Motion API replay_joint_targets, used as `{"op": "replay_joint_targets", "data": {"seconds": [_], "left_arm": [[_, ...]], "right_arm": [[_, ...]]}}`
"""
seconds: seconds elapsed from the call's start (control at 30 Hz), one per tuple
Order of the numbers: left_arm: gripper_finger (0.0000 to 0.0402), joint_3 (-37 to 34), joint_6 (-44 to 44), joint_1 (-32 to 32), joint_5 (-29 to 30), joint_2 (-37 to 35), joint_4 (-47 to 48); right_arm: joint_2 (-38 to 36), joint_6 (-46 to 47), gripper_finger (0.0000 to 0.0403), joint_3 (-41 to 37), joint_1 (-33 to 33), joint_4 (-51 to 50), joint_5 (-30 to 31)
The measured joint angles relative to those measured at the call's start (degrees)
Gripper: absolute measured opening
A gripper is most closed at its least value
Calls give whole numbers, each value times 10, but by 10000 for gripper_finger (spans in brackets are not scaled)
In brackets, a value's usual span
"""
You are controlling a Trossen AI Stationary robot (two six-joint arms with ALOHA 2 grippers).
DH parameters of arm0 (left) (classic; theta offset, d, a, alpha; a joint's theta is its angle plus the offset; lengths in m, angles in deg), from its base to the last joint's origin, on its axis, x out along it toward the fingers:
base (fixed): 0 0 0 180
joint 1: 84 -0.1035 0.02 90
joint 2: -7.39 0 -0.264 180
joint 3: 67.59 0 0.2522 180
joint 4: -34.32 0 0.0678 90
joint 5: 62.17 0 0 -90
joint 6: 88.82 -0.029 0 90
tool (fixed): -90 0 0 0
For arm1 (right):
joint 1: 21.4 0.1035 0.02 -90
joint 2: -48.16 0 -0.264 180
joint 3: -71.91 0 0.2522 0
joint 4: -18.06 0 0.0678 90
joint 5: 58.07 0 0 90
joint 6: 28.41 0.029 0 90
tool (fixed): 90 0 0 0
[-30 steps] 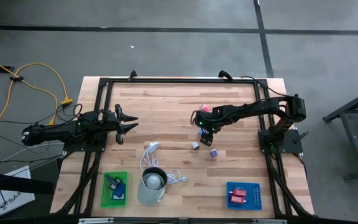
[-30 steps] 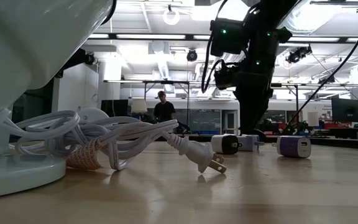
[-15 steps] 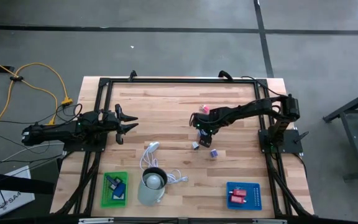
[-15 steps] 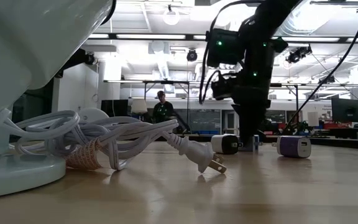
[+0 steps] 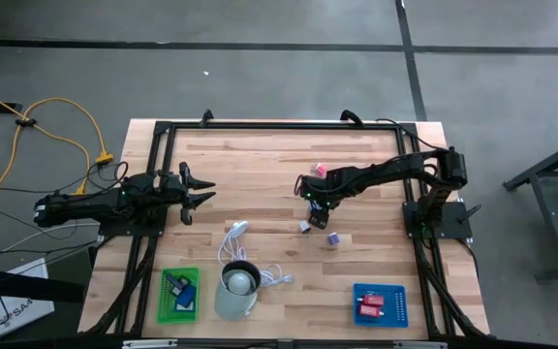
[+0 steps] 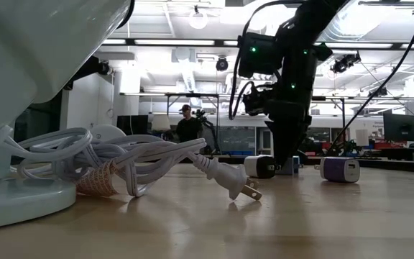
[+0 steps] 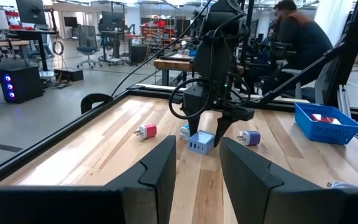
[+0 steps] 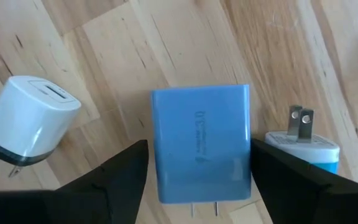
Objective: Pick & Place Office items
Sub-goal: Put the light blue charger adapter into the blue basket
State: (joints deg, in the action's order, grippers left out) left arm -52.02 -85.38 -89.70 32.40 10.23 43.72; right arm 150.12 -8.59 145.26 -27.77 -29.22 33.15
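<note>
A blue flat charger point(image 8: 201, 143) lies flat on the wood mid-table. My right gripper point(image 5: 317, 206) points down over it, open, one finger along each long side. Close by lie a white-and-black charger point(image 8: 30, 121), a white-and-cyan plug point(image 8: 306, 146), a purple one point(image 5: 333, 238) and a pink one point(image 5: 320, 170). My left gripper point(image 5: 198, 194) waits level and open at the table's left, holding nothing. My right gripper comes from above with its fingers point(image 8: 114, 180) close against the blue charger's two long sides point(image 8: 156, 146). Whether they touch it I cannot tell. The charger rests flat on the table.
A pale desk lamp and a white coiled cable point(image 6: 121, 162) sit near the front, left of centre. A green tray point(image 5: 179, 295) stands at the front left. A blue tray point(image 5: 379, 304) with red pieces stands at the front right. A black frame point(image 5: 279, 124) rims the table.
My right gripper has sunk a little toward the table, so that its fingers now stand around the blue charger. The small pieces have stayed where they lay.
</note>
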Motion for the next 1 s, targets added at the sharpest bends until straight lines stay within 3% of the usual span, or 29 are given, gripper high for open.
{"op": "replay_joint_targets", "data": {"seconds": [0.37,1.0], "left_arm": [[120,0,0,0,0,0,0],[120,0,0,0,0,0,0]], "right_arm": [[0,-2,210,0,0,0,-2],[-6,-9,202,0,0,-1,-17]]}}
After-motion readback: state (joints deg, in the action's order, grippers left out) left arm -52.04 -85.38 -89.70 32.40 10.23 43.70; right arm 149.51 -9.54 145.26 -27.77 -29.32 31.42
